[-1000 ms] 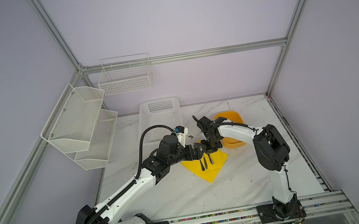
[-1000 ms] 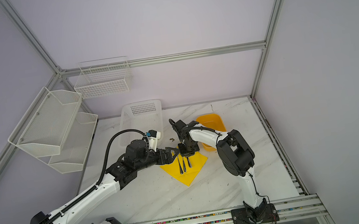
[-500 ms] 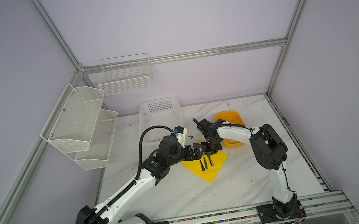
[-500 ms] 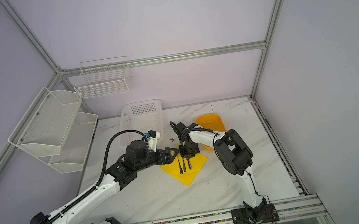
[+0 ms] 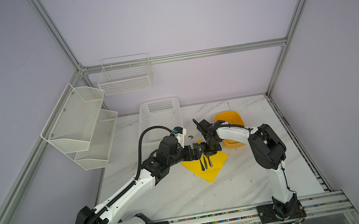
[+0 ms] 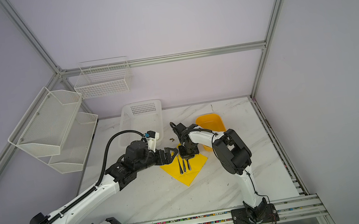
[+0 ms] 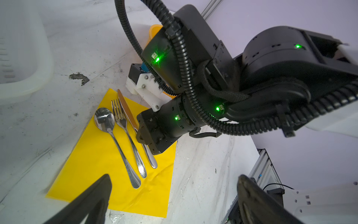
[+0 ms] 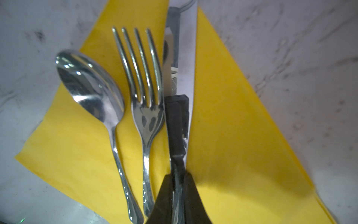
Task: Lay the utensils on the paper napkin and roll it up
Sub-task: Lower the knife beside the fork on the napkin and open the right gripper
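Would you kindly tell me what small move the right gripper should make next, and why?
Probably open the right gripper and lift away: its jaws pinch the slim silver metal knife, which already rests on the bright yellow paper napkin beside the silver fork and spoon.

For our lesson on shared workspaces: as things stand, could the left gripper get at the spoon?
Probably yes. The left gripper is open and the spoon lies on its side of the napkin. The right gripper, shut on the knife beyond the fork, leaves the spoon uncovered.
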